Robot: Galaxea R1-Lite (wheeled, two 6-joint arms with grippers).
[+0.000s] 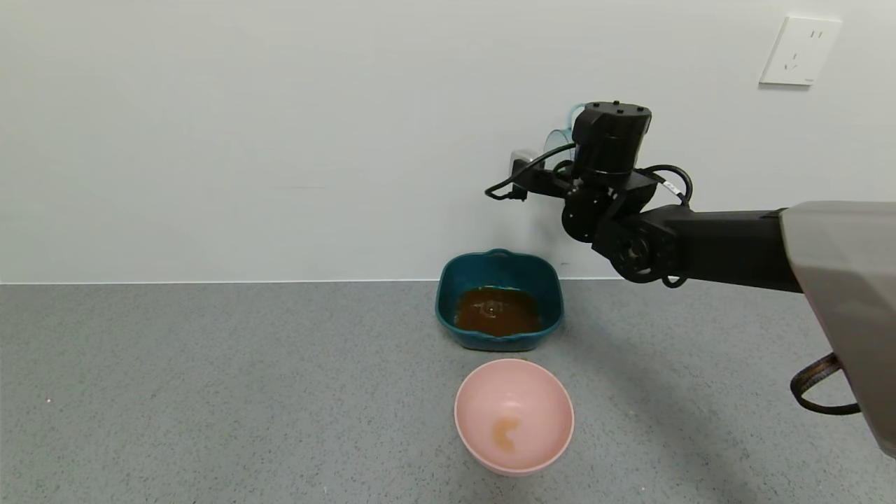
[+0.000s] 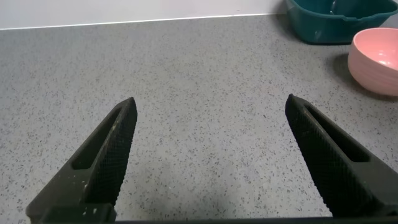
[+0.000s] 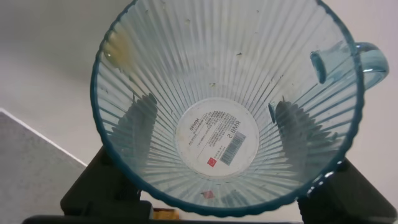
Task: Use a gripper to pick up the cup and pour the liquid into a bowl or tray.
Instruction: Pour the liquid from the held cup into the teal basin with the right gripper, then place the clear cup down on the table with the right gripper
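Note:
My right gripper (image 1: 560,166) is raised near the wall, above and to the right of the dark teal basin (image 1: 498,254). It is shut on the ribbed blue-grey cup (image 1: 558,142). In the right wrist view I look into the cup's mouth (image 3: 217,74); the gripper (image 3: 214,115) has a finger on either side of it, and it holds no liquid. The reddish-brown liquid (image 1: 498,311) lies in the basin. My left gripper (image 2: 210,102) is open and empty over bare table; it is out of the head view.
A round pale pink bowl (image 1: 514,413) with a small orange smear stands in front of the basin. Both also show in the left wrist view, the pink bowl (image 2: 376,59) and the basin (image 2: 323,25). A white wall with a socket (image 1: 800,50) stands close behind.

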